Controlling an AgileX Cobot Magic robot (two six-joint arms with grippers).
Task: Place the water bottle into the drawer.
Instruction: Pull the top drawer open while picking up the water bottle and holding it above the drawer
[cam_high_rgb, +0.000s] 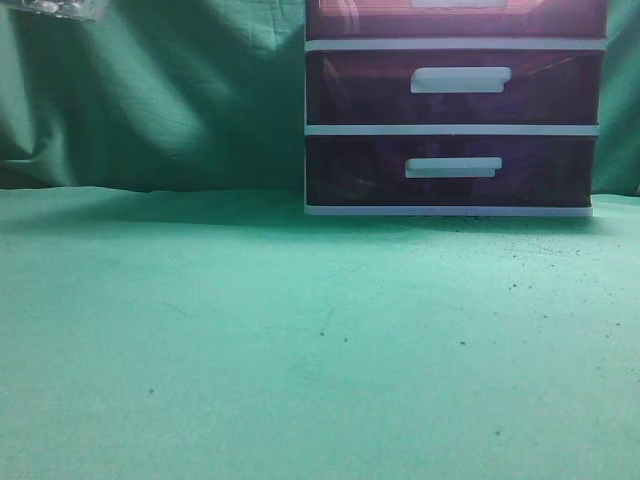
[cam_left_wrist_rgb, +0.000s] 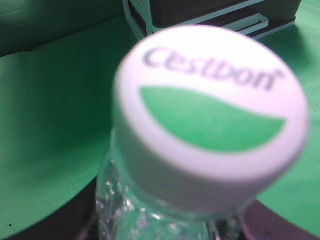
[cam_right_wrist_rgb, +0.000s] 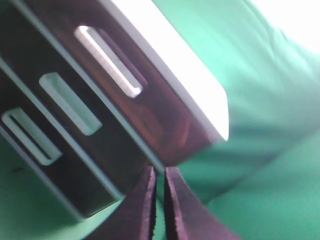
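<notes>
The water bottle (cam_left_wrist_rgb: 150, 215) is clear plastic with a white and green cap (cam_left_wrist_rgb: 210, 115) that fills the left wrist view. My left gripper (cam_left_wrist_rgb: 175, 231) is shut on the bottle below the cap; only dark finger edges show at the bottom corners. A bit of clear plastic (cam_high_rgb: 55, 8) at the top left edge of the exterior view may be the bottle. The dark red drawer unit (cam_high_rgb: 455, 110) stands at the back right with all visible drawers closed; it also shows in the right wrist view (cam_right_wrist_rgb: 100, 125). My right gripper (cam_right_wrist_rgb: 160, 175) is shut and empty near the unit's corner.
Green cloth covers the table (cam_high_rgb: 300, 340) and hangs behind it. The drawers have white handles (cam_high_rgb: 460, 80), (cam_high_rgb: 453, 167). Neither arm shows in the exterior view. The drawer unit's base shows ahead of the bottle in the left wrist view (cam_left_wrist_rgb: 200, 15).
</notes>
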